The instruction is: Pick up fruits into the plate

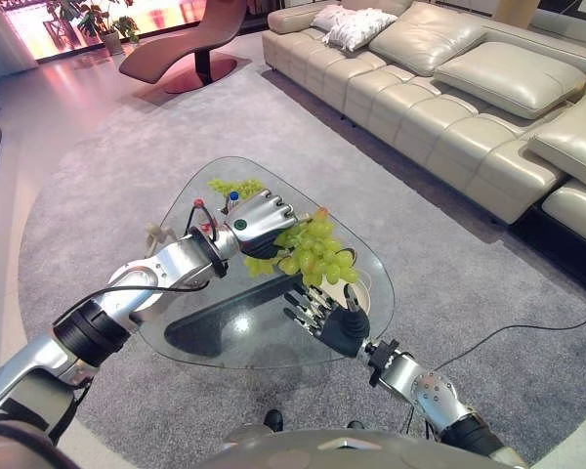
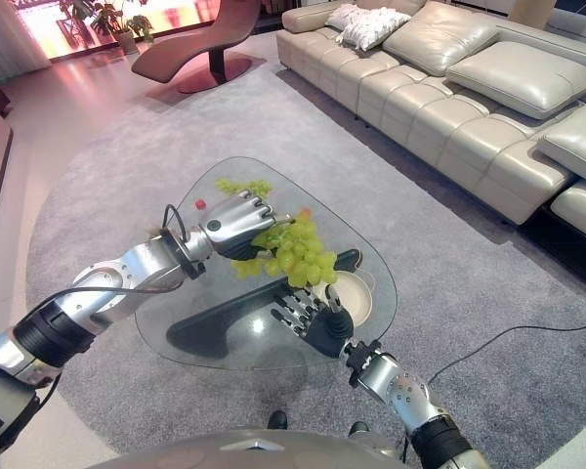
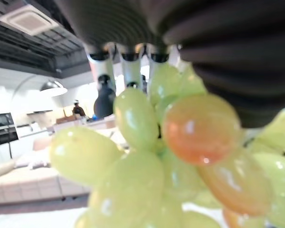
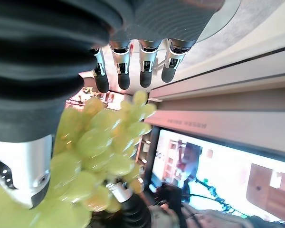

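Observation:
A bunch of green grapes hangs above the glass table, with my left hand shut on its top. Up close, the grapes show under the left hand's curled fingers, a few of them orange-tinted. A cream plate sits on the table right under the bunch. My right hand is open with its palm up, just below and in front of the grapes, by the plate's near side. A second green bunch lies at the table's far edge.
The rounded triangular table stands on a grey carpet. A long beige sofa runs along the right. A dark red lounge chair stands far back. A small pale object sits at the table's left edge.

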{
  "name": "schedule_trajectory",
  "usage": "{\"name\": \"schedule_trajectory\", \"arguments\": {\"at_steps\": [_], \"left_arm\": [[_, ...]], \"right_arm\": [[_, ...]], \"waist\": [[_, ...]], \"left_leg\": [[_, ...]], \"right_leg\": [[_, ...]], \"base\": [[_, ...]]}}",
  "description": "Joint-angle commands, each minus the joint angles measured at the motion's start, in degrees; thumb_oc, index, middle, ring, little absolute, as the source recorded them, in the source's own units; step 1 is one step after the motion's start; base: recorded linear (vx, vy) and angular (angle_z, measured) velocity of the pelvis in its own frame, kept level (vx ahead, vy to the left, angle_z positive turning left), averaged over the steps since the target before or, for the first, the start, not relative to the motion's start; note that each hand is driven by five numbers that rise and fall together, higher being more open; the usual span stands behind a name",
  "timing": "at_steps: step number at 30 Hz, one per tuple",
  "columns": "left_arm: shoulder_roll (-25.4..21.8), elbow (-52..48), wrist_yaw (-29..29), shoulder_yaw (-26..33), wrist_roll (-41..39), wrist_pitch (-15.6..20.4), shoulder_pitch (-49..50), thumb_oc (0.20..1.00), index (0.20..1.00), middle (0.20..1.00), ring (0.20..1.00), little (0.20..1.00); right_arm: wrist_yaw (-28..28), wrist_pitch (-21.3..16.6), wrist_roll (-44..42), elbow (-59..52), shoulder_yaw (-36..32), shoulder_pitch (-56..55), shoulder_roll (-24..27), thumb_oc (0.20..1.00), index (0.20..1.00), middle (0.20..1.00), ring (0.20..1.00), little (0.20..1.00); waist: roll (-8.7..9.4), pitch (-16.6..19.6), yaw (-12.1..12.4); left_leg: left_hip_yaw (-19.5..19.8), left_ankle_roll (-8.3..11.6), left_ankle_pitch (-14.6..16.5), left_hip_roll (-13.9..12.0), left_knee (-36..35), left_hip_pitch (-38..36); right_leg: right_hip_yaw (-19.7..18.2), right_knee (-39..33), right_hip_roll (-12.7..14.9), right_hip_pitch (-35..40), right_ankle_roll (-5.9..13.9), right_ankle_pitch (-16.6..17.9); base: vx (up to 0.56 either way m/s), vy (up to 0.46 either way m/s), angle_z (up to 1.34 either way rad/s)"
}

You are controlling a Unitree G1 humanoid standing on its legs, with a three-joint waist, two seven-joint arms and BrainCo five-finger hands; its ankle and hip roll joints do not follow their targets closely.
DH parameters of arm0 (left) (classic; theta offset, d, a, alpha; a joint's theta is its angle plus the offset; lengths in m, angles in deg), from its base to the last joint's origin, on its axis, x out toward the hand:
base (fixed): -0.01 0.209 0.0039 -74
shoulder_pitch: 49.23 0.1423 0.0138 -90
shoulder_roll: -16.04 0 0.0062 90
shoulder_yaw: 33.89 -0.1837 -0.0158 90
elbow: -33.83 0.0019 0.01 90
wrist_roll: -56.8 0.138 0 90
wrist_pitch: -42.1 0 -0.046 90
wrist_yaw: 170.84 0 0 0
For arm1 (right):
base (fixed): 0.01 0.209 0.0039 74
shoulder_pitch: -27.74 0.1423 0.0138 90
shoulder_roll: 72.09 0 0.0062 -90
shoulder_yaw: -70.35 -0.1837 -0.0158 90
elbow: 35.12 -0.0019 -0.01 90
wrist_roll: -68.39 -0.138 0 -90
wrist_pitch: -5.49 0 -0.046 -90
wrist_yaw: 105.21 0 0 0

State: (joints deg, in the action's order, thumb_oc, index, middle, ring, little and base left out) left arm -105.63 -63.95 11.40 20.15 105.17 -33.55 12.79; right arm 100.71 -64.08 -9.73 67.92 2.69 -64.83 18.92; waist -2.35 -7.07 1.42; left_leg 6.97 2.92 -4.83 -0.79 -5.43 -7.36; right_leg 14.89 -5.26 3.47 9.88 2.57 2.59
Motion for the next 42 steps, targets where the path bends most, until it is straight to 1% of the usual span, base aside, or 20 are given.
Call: {"name": "schedule_trajectory", "arguments": {"at_steps": [1, 7, 8, 12, 17, 20, 26, 28, 36, 37, 42], "left_arm": [[0.8, -2.0, -0.5, 2.8, -4.3, -0.1, -4.1, 0.200, 0.200, 0.200, 0.200, 0.200], [2.0, -2.2, -2.5, 3.5, -3.8, 0.2, -1.2, 0.200, 0.200, 0.200, 0.200, 0.200], [2.2, -2.1, -2.9, 3.6, -3.6, 0.5, -0.6, 0.200, 0.200, 0.200, 0.200, 0.200], [2.6, -2.6, -4.5, 3.5, -2.5, 1.3, 0.7, 0.200, 0.200, 0.200, 0.200, 0.200], [2.8, -3.5, -6.8, 3.0, -1.6, 3.1, 2.1, 0.200, 0.200, 0.200, 0.200, 0.200], [3.1, -3.8, -7.8, 2.5, -1.5, 3.5, 2.4, 0.200, 0.200, 0.200, 0.200, 0.200], [3.8, -3.6, -8.6, 0.6, -0.7, 4.5, 2.4, 0.200, 0.200, 0.200, 0.200, 0.200], [4.3, -3.4, -8.7, -0.4, 0.0, 4.4, 2.1, 0.200, 0.200, 0.200, 0.200, 0.200], [4.4, -2.6, -7.4, -2.5, 1.0, 4.6, 0.5, 0.200, 0.200, 0.200, 0.200, 0.200], [4.2, -2.6, -7.1, -2.7, 1.0, 4.8, 0.2, 0.200, 0.200, 0.200, 0.200, 0.200], [4.8, -2.5, -6.9, -3.6, 1.8, 4.6, -0.7, 0.200, 0.200, 0.200, 0.200, 0.200]], "right_arm": [[1.2, -3.5, -4.8, -6.0, -0.4, 1.5, -2.4, 1.000, 1.000, 1.000, 1.000, 1.000], [0.9, -5.9, -6.8, -7.3, -1.4, 1.8, -2.8, 1.000, 1.000, 1.000, 1.000, 1.000], [0.6, -6.7, -7.4, -7.8, -1.6, 1.9, -2.9, 1.000, 1.000, 1.000, 1.000, 1.000], [-0.4, -8.1, -8.7, -8.4, -2.3, 2.4, -3.2, 1.000, 1.000, 1.000, 1.000, 1.000], [-0.5, -8.9, -9.5, -8.8, -2.5, 2.6, -3.3, 1.000, 1.000, 1.000, 1.000, 1.000], [-0.4, -9.1, -9.6, -8.9, -2.3, 2.8, -3.2, 1.000, 1.000, 1.000, 1.000, 1.000], [-0.1, -8.1, -10.2, -9.6, -1.1, 3.6, -2.7, 1.000, 1.000, 1.000, 1.000, 1.000], [-0.4, -7.1, -10.2, -10.0, -0.3, 3.9, -2.4, 1.000, 1.000, 1.000, 1.000, 1.000], [-0.9, -5.2, -9.8, -11.2, 1.8, 4.4, -1.0, 1.000, 1.000, 1.000, 1.000, 1.000], [-1.2, -4.4, -9.8, -11.6, 2.2, 4.3, -0.6, 1.000, 1.000, 1.000, 1.000, 1.000], [-1.1, -3.9, -9.1, -11.8, 3.2, 4.5, -0.3, 1.000, 1.000, 1.000, 1.000, 1.000]], "waist": [[1.49, 0.0, 1.0], [1.45, -0.2, 1.3], [1.47, -0.2, 1.4], [1.42, -0.4, 1.7], [1.37, -0.6, 2.1], [1.39, -0.6, 2.2], [1.42, -0.7, 2.3], [1.48, -0.7, 2.2], [1.66, -0.5, 2.2], [1.75, -0.5, 2.1], [1.89, -0.6, 2.0]], "left_leg": [[-5.5, -1.01, 9.9, 3.1, 1.5, -4.3], [-5.6, -1.05, 9.9, 3.1, 1.6, -4.1], [-5.6, -1.06, 9.9, 3.1, 1.6, -4.0], [-5.6, -1.13, 9.9, 3.0, 1.7, -3.9], [-5.5, -1.18, 9.9, 3.1, 1.8, -3.8], [-5.5, -1.21, 9.9, 3.1, 1.8, -3.8], [-5.6, -1.19, 9.9, 3.1, 1.9, -3.7], [-5.6, -1.18, 9.9, 3.2, 1.8, -3.8], [-5.9, -1.05, 9.9, 3.1, 1.5, -4.0], [-6.0, -1.01, 9.9, 3.1, 1.5, -4.0], [-6.1, -0.98, 9.8, 3.0, 1.5, -3.9]], "right_leg": [[-2.9, 1.0, 2.1, 1.1, 4.16, -3.7], [-2.7, 0.9, 2.2, 1.0, 4.17, -3.5], [-2.6, 0.9, 2.2, 1.0, 4.16, -3.5], [-2.3, 0.9, 2.3, 0.9, 4.09, -3.4], [-1.9, 0.9, 2.3, 0.9, 4.04, -3.4], [-1.9, 0.9, 2.3, 0.9, 4.01, -3.4], [-1.8, 1.0, 2.3, 0.7, 4.04, -3.4], [-1.9, 1.0, 2.2, 0.8, 4.04, -3.4], [-1.9, 0.8, 2.2, 0.8, 4.10, -3.4], [-2.0, 0.8, 2.1, 0.8, 4.11, -3.4], [-2.2, 0.9, 2.0, 0.6, 4.10, -3.3]], "base": [[0.00, 0.000, 0.00], [0.00, 0.000, 0.00], [0.00, 0.000, 0.00], [0.00, 0.000, 0.00], [0.00, 0.000, 0.00], [0.00, 0.000, 0.00], [0.00, 0.000, 0.00], [0.00, 0.000, 0.00], [0.00, 0.000, 0.00], [0.00, 0.000, 0.00], [0.00, 0.000, 0.00]]}}
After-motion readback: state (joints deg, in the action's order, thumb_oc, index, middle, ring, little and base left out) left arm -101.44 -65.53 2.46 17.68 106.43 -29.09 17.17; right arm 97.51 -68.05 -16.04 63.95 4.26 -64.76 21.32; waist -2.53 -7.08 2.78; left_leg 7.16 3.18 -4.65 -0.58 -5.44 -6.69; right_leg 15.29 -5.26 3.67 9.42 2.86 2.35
